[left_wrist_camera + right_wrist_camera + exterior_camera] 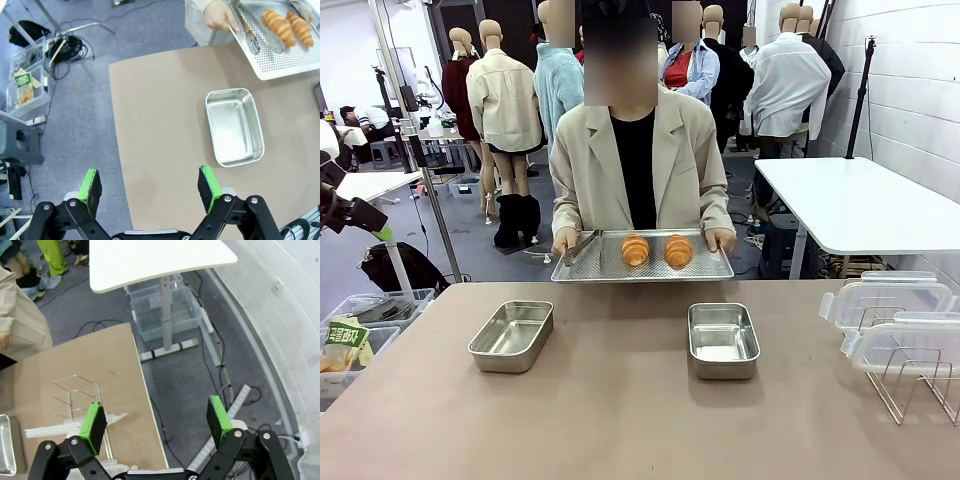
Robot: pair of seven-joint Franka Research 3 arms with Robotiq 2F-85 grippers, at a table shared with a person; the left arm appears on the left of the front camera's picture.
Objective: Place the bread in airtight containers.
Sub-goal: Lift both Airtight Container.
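Left pincer (149, 176): open, nothing between the green pads. It hangs over the edge of the surface (160, 125), one finger above the floor, the other above the brown top.

Right pincer (155, 407): open as well, empty. It hangs past the surface's other end, mostly above the floor.

You will find the two rolls (657, 250) side by side on a perforated tray (570, 272). A person holds the tray just past the far edge of the surface, one hand (564, 240) at each end. Tongs (582, 245) lie on the tray on the robot's left, apart from the rolls.

Left box (512, 335) and right box (723, 340): both on the surface, well apart, both empty and uncovered. Two clear lids (900, 320) sit on a wire rack (910, 385) at the robot's right.

Writing: a green packet (342, 335) in a clear bin (390, 300) on the floor carries print, too small for you to read. No label is legible on the boxes, lids or tray.
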